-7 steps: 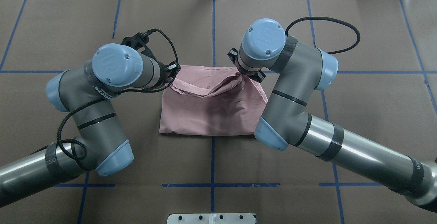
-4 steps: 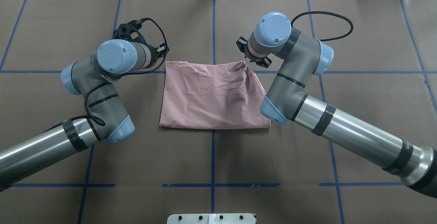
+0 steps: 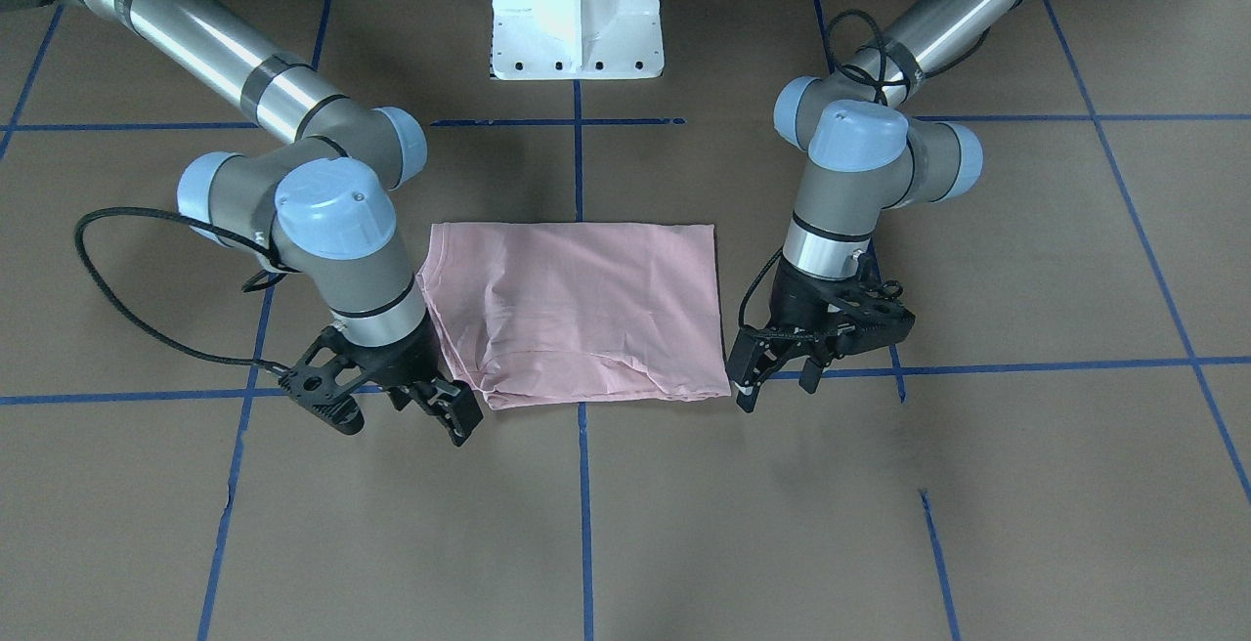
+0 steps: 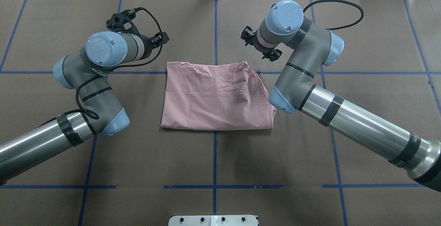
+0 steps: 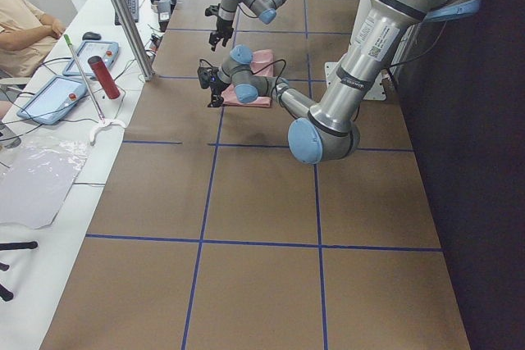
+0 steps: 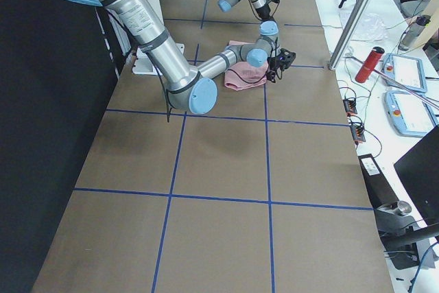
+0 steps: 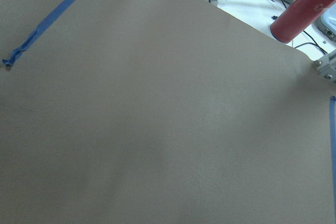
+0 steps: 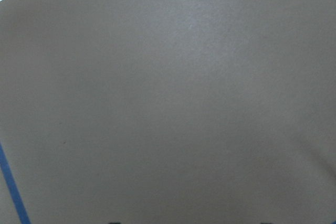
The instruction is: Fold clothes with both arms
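Pink T-shirt (image 3: pixel 577 309) lies between your left gripper (image 3: pixel 775 382) and right gripper (image 3: pixel 430 411), long axis running finger to finger. Both hang just outside its corners, fingers apart, empty, equally near.

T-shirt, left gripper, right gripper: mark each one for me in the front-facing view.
T-shirt (image 3: pixel 577 304), exterior front-facing view, middle of the folded cloth.
left gripper (image 3: pixel 777 385), exterior front-facing view, midway between its fingertips.
right gripper (image 3: pixel 427 408), exterior front-facing view, midway between its fingertips.

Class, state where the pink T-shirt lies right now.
In the front-facing view the pink T-shirt lies folded mid-table, between the left gripper and right gripper, touching neither.
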Controlling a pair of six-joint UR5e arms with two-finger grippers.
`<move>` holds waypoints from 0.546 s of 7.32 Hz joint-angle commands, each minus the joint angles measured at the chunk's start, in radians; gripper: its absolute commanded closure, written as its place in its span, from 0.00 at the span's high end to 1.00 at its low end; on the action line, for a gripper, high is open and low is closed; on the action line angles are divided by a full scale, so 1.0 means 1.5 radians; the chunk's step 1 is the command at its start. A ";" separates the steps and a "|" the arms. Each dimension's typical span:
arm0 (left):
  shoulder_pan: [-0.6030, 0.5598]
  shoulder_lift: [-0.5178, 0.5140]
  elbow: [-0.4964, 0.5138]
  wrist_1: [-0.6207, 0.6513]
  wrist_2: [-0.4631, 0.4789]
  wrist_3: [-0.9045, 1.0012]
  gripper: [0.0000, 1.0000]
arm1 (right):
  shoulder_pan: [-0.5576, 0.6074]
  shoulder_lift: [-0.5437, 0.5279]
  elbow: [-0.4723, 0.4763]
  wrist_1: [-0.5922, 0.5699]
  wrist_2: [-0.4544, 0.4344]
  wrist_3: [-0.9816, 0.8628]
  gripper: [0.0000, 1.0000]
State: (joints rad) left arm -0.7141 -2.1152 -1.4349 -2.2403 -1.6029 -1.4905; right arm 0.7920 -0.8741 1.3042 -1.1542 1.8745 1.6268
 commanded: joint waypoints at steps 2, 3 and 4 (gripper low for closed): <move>-0.079 0.157 -0.078 -0.045 -0.136 0.250 1.00 | 0.172 -0.191 0.095 -0.004 0.176 -0.352 1.00; -0.162 0.207 -0.111 -0.040 -0.238 0.377 1.00 | 0.242 -0.239 0.103 -0.006 0.219 -0.488 1.00; -0.246 0.278 -0.158 -0.035 -0.312 0.479 1.00 | 0.332 -0.277 0.105 -0.016 0.288 -0.624 1.00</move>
State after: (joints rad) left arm -0.9382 -1.8166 -1.5972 -2.2970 -1.9216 -0.9699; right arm 1.1363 -1.2066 1.4496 -1.1643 2.1922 0.9460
